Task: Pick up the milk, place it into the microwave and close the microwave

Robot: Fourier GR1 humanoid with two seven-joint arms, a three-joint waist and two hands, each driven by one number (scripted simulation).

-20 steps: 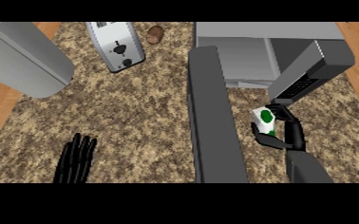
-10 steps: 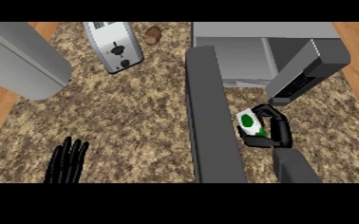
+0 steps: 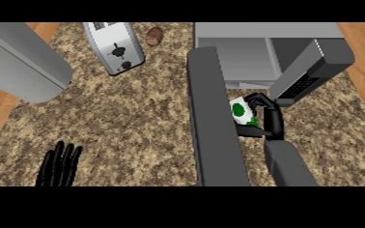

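Note:
The milk (image 3: pixel 242 112) is a white carton with a green spot. My right hand (image 3: pixel 269 117) is curled round it, just in front of the microwave's open cavity (image 3: pixel 246 60). The carton sits between the open microwave door (image 3: pixel 212 125), which juts toward me as a dark grey slab, and the microwave's control panel side (image 3: pixel 310 72). My left hand (image 3: pixel 61 166) rests open at the lower left, fingers pointing up over the counter.
A silver toaster (image 3: pixel 113 46) lies at the back left with a small brown object (image 3: pixel 154 36) beside it. A large grey rounded object (image 3: pixel 28 67) fills the left edge. Speckled countertop (image 3: pixel 135 121) spreads between them.
My right hand has carried the milk leftward and a little further from me, closer to the door and the cavity's mouth. My left hand has shifted slightly left and lower.

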